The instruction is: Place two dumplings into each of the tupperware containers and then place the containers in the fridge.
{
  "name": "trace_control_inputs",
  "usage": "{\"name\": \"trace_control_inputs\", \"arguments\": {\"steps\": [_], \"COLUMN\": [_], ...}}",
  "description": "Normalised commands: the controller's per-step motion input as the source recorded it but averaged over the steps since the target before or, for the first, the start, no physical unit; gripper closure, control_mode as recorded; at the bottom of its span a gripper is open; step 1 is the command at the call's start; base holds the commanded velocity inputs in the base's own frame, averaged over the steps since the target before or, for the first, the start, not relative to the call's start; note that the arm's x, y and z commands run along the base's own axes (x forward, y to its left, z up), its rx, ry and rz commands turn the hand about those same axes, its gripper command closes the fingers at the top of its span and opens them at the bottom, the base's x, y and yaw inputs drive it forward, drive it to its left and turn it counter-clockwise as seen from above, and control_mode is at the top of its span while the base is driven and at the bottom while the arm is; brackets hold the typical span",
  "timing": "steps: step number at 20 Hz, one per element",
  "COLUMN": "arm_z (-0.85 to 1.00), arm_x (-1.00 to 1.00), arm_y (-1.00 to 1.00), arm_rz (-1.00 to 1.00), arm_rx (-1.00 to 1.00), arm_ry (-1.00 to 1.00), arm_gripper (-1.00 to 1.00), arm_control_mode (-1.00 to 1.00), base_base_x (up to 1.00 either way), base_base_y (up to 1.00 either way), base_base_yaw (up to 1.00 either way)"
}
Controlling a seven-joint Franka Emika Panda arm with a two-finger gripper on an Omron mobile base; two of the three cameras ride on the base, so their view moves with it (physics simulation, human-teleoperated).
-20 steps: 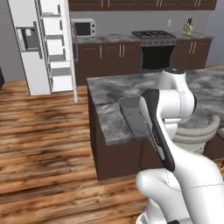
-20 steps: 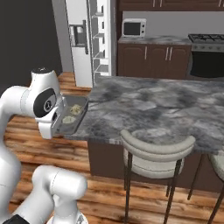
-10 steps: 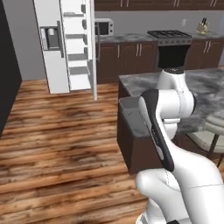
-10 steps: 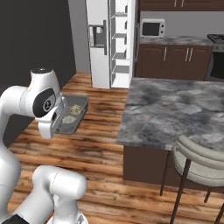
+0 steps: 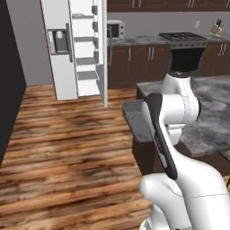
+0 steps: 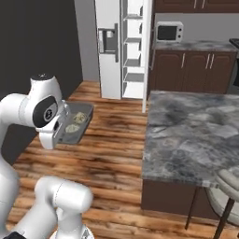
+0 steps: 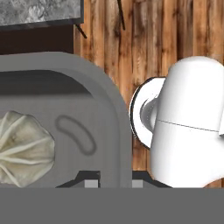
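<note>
**Even rendered light, soft shadows, low detail**

Light is flat and moderate in all three views, with no clear source. The dark wall (image 5: 9,81) at the far left stays almost black, the dimmest area. The fridge (image 6: 122,46) interior reads bright and pale, nearly washed out on its shelves. The wood floor (image 5: 67,148) carries faint darker patches, no hard-edged shadows. The arm (image 5: 173,117) shows smooth shading without glare. Both base views look soft and slightly blocky; fine edges blur. In the hand view, a dark shadow band lies along the inner wall of the tray (image 7: 100,131), and textures there look smeared up close
</note>
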Motion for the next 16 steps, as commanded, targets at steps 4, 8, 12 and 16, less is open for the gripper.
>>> {"name": "trace_control_inputs", "arguments": {"steps": [4, 8, 12, 16], "arm_z": [0.0, 0.0, 0.0, 0.0], "arm_x": [0.0, 0.0, 0.0, 0.0], "arm_y": [0.0, 0.0, 0.0, 0.0], "arm_rz": [0.0, 0.0, 0.0, 0.0], "arm_rx": [0.0, 0.0, 0.0, 0.0], "arm_ry": [0.0, 0.0, 0.0, 0.0], "arm_gripper": [1.0, 1.0, 1.0, 1.0], "arm_control_mode": [1.0, 1.0, 1.0, 1.0], "base_base_x": [0.87, 0.87, 0.76, 0.56], "base_base_y": [0.07, 0.21, 0.42, 0.63], "base_base_yaw": [-0.06, -0.08, -0.08, -0.03]}}
